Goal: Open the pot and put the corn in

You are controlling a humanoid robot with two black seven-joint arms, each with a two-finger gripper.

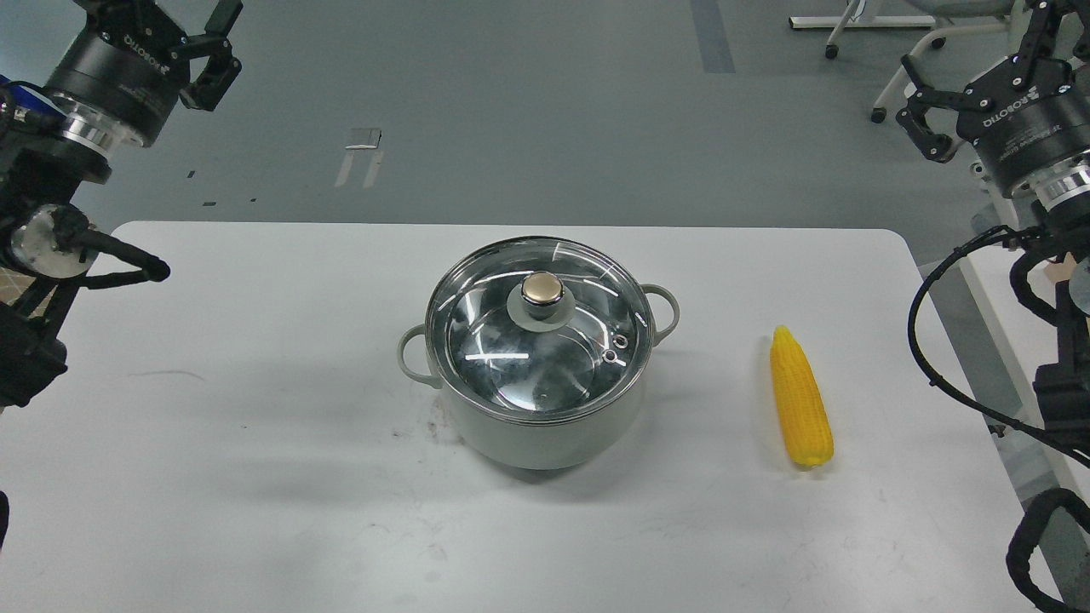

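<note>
below and to the right of the left tool point(207, 47), in the middle of the white worktop point(255, 409), stands the pot point(536, 417). it is pale grey-green, with one loop handle on each side. the glass lid point(541, 336) sits closed on the pot, and the gold knob point(542, 289) is on top of the lid, in the centre. through the glass the shiny steel inside is visible.

the left tool is raised at the upper left corner, over the grey floor point(528, 111) beyond the worktop, well apart from the pot. its fingers are spread and hold nothing.

the right tool point(924, 115) is raised at the upper right, also beyond the far edge of the worktop. its fingers are spread too, with nothing between them.

below this right tool and a little to its left lies the corn point(800, 400), flat on the worktop. the pointed end is turned to the far side. the corn is apart from the pot and does not touch it.
</note>
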